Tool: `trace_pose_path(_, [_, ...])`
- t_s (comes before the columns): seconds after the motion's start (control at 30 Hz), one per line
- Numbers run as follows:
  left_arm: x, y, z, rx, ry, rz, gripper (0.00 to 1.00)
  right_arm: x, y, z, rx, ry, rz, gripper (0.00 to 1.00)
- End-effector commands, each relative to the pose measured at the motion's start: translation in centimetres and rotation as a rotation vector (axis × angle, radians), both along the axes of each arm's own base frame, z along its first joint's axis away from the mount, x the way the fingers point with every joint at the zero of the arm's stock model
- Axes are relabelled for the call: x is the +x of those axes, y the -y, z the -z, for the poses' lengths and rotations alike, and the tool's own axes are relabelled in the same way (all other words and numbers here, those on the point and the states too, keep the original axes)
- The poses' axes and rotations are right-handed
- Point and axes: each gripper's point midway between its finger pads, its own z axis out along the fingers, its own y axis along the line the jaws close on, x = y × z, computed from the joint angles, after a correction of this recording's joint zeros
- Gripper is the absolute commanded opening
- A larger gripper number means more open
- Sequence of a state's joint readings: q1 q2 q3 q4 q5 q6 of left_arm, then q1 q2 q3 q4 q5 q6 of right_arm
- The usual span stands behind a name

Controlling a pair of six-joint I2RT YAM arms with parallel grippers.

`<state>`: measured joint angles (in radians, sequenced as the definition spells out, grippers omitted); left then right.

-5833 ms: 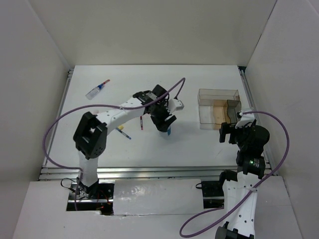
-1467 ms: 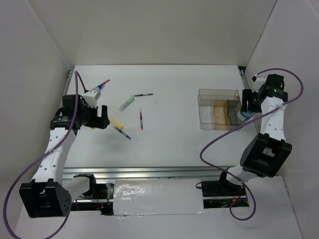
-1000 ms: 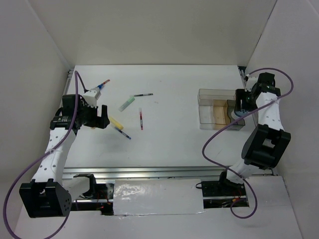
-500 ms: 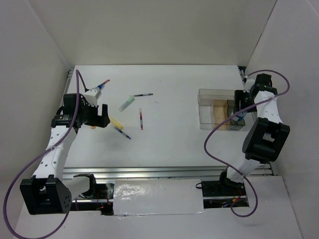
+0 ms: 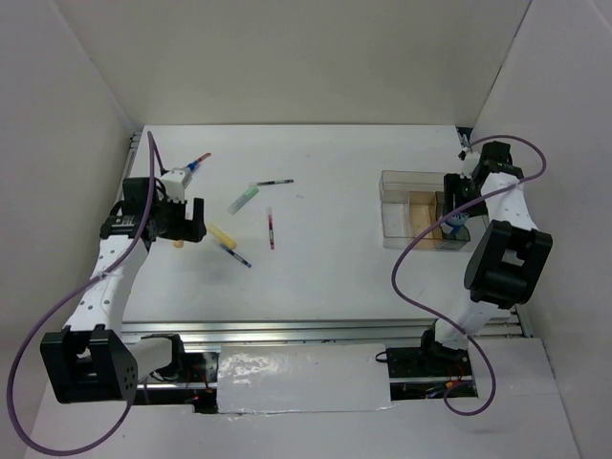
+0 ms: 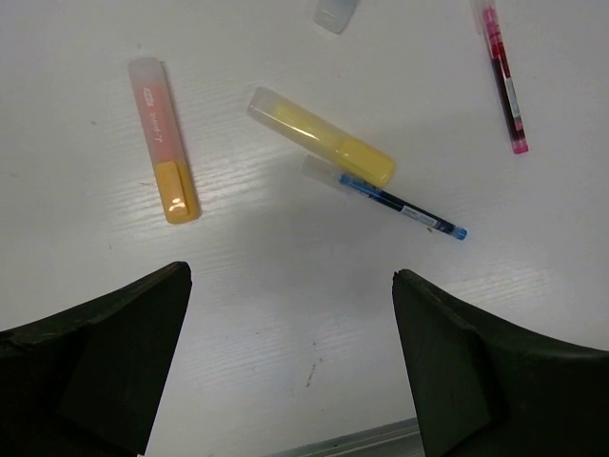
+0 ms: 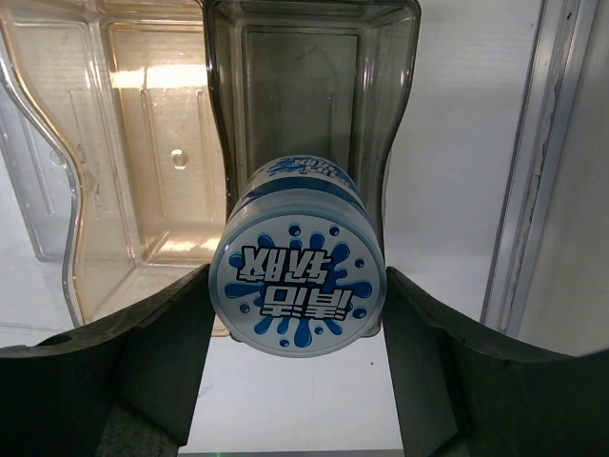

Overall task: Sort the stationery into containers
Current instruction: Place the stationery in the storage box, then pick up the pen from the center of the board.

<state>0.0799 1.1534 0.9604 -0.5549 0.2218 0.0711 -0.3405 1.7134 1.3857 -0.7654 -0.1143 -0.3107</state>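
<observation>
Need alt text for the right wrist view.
The right gripper holds a round blue-white tub at the near edge of the grey compartment of a clear box. A tan compartment lies to the left, and the white table and a metal rail to the right.

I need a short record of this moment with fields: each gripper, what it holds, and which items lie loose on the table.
left gripper: open, empty, above the table
right gripper: shut on the blue-white tub
tub position: over the grey compartment of the clear box
loose items: orange marker, yellow marker, blue pen, red pen, green marker, black pen
</observation>
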Motion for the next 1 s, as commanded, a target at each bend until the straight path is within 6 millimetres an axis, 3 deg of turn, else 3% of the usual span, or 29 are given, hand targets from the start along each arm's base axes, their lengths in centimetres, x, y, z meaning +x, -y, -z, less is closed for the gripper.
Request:
trace_pose_path(0.0, [2.1, -1.3, -2.7, 0.023, 0.074, -0.053, 0.99, 1.1, 0.3, -0.4, -0.024, 0.036, 0.015, 0.68])
trace_pose_path(0.1, [2.8, -1.8, -2.6, 0.021, 0.056, -0.069, 0.99, 0.7, 0.1, 0.3, -0.017, 0.021, 0.013, 0.79])
trace_pose_path(0.3, [4.0, -2.2, -1.7, 0.001, 0.021, -0.064, 0.99, 0.0, -0.4, 0.6, -0.006, 0.011, 0.012, 0.89])
trace_pose_path(0.4, [4.2, -0.9, -1.3, -0.028, 0.011, 0.036, 0.94, -0.1, -1.2, -0.7, 0.014, 0.028, 0.002, 0.90])
trace_pose_path(0.47, [3.8, 0.2, -0.7, -0.024, 0.011, 0.171, 0.89, 0.1, -1.8, -2.7, 0.024, 0.072, -0.012, 0.90])
trace_pose_path(0.5, [3.0, 1.8, -0.6, -0.076, 0.011, 0.269, 0.84, 0.0, -2.6, -3.3, 0.037, 0.077, -0.029, 0.89])
trace_pose_path(0.53, [2.6, 2.4, 0.1, -0.057, 0.016, 0.364, 0.81, 0.1, -3.5, -4.7, 0.055, 0.114, -0.055, 0.89])
trace_pose_path(0.67, [1.2, 4.9, 1.4, -0.037, 0.025, 0.634, 0.70, -0.7, -7.4, -7.3, 0.119, 0.150, -0.150, 0.87])
trace_pose_path(0.8, [0.5, 7.5, 2.6, 0.066, 0.024, 0.908, 0.63, -1.9, -12.0, -8.3, 0.184, 0.171, -0.256, 0.86])
trace_pose_path(0.97, [-0.1, 8.9, 4.9, 0.200, -0.009, 1.102, 0.56, -3.4, -14.9, -8.5, 0.251, 0.166, -0.297, 0.84])
